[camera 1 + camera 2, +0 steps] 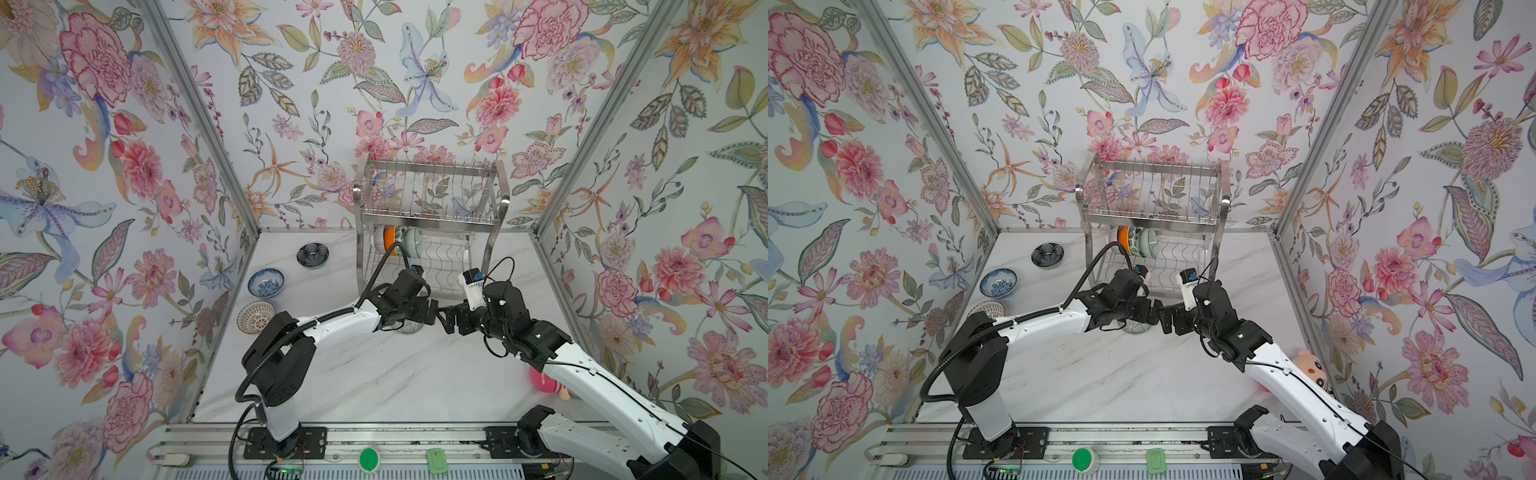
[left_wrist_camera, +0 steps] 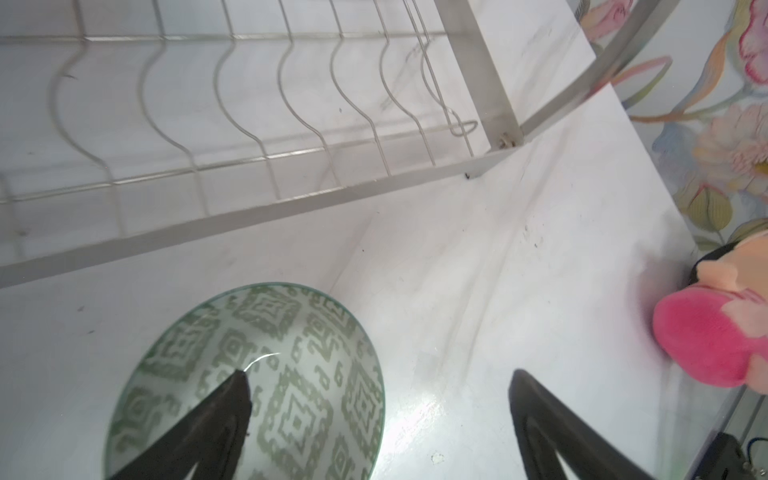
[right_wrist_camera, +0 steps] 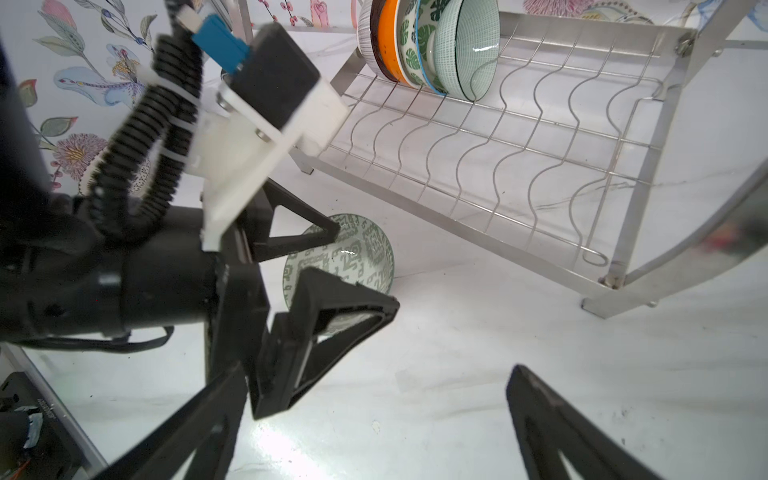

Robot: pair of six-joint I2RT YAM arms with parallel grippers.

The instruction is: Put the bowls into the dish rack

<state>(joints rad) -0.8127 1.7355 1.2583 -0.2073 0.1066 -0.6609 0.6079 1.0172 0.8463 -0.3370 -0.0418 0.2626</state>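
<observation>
The grey-green patterned bowl (image 2: 299,365) sits upright on the tabletop (image 1: 374,386), just in front of the dish rack (image 3: 457,224); your left tool (image 3: 363,266) straddles its rim, jaws wide, gripping nothing; your right tool (image 3: 378,370) hangs close beside it, equally wide and empty; stacked bowls (image 3: 415,45) fill the lower shelf's left end; bare tabletop runs to the front edge.

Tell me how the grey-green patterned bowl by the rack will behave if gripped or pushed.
Probably rigid and slick: the patterned bowl shows a sharp glaze highlight. Sitting upright on the glossy table, it would likely slide, not tip.
</observation>
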